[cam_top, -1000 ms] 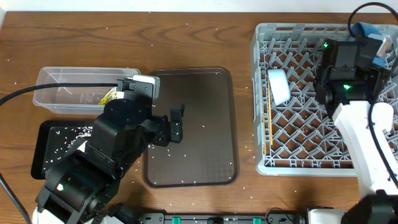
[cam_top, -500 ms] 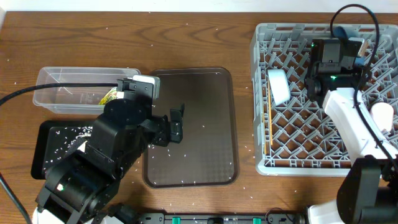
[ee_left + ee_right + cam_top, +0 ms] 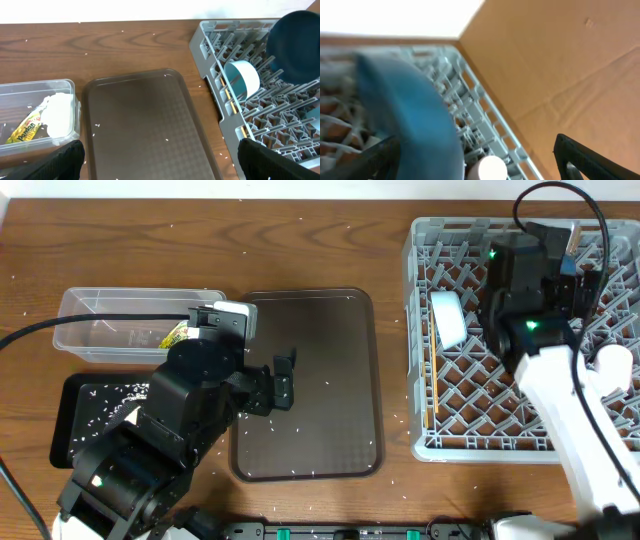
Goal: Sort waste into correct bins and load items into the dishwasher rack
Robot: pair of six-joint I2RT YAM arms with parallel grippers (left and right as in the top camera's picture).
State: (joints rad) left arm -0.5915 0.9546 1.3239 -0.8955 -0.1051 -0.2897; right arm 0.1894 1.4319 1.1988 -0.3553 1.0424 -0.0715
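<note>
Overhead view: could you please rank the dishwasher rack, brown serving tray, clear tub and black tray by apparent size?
1. dishwasher rack
2. brown serving tray
3. clear tub and black tray: these look alike, and the left arm hides part of the black tray, so they are left unranked.

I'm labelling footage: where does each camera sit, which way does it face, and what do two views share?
Overhead: above the table, looking down on serving tray and dishwasher rack; both arms show.
Left wrist: low, facing across the tray toward the rack; own fingers show.
Right wrist: over the rack, blurred blue bowl close; fingers show.
Overhead, left wrist share the clear tub.
</note>
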